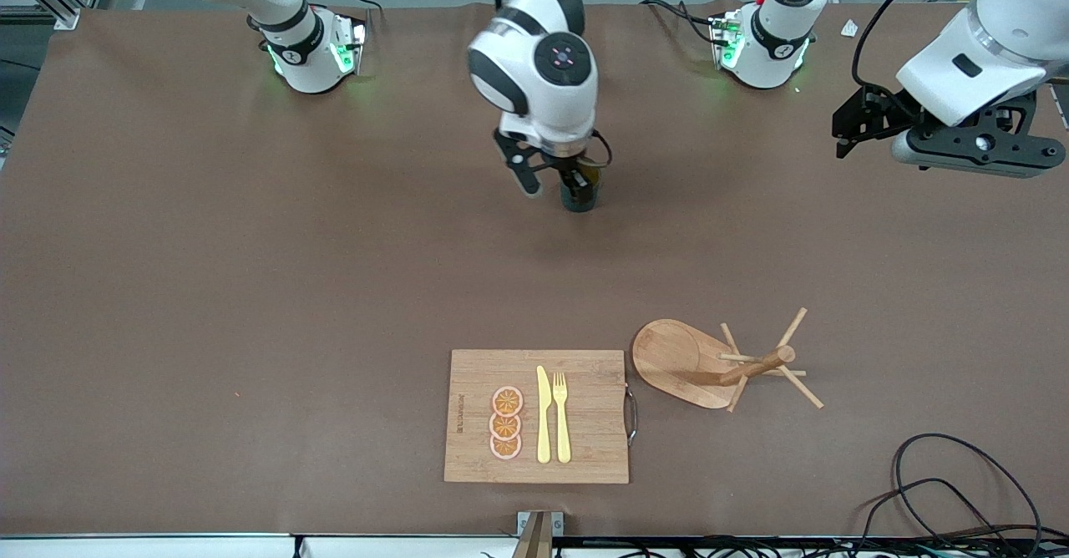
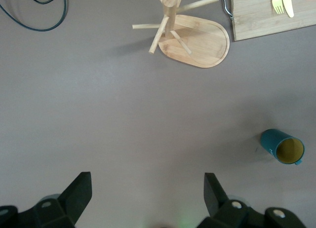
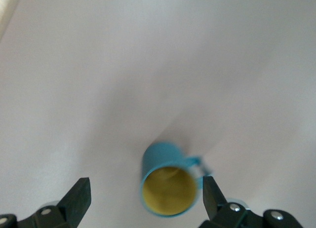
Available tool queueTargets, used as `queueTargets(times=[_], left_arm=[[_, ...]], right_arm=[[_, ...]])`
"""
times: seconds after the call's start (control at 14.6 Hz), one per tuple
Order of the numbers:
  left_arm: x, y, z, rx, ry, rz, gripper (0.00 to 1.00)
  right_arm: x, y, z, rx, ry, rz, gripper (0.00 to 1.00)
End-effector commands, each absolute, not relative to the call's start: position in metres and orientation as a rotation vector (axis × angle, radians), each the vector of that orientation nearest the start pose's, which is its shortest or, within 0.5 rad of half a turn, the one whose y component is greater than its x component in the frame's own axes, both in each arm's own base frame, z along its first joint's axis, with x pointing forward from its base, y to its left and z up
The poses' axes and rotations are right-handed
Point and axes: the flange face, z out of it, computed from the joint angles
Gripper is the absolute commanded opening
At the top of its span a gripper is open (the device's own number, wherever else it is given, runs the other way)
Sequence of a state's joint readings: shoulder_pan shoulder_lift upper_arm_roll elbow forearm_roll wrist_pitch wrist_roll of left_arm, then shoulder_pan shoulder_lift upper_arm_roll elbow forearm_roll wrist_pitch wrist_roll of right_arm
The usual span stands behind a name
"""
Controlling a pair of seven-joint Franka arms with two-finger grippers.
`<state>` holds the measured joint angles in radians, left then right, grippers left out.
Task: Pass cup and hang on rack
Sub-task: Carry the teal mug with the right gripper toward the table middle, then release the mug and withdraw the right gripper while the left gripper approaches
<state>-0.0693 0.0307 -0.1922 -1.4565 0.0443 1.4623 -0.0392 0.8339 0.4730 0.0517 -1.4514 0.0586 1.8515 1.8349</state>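
Standing upright mid-tabletop [image 1: 250, 291], the cup [image 1: 578, 192] sits directly under the right gripper [image 1: 551, 178], well below its open fingers, unheld. Left gripper [image 1: 860, 124], fingers open, waits at its three o'clock; rack [image 1: 735, 366] at five.

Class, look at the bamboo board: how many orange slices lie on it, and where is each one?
3. The orange slices lie in a row on the cutting board beside the knife: one farthest from the front camera, one in the middle, one nearest. None seems hidden.
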Motion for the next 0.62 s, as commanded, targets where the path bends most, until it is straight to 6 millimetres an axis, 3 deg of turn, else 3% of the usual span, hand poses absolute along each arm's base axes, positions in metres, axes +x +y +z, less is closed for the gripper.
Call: queueTargets(times=[0.0, 0.14, 0.27, 0.48, 0.55], left_arm=[[0.537, -0.142, 0.657, -3.089, 0.36, 0.018, 1.0], [0.537, -0.144, 0.655, -3.089, 0.36, 0.025, 1.0], [0.531, -0.162, 0.656, -3.081, 0.385, 0.02, 1.0], [0.514, -0.212, 0.65, -3.073, 0.374, 0.032, 1.0], [0.501, -0.241, 0.649, -3.07, 0.361, 0.033, 1.0]], right_arm=[[0.424, 0.441, 0.503, -2.98, 1.172, 0.143, 1.0], [0.433, 0.366, 0.546, -3.003, 1.02, 0.123, 1.0], [0.439, 0.311, 0.568, -3.057, 0.871, 0.124, 1.0], [0.446, 0.234, 0.579, -3.141, 0.595, 0.059, 1.0], [0.452, 0.214, 0.583, -3.158, 0.525, 0.044, 1.0]])
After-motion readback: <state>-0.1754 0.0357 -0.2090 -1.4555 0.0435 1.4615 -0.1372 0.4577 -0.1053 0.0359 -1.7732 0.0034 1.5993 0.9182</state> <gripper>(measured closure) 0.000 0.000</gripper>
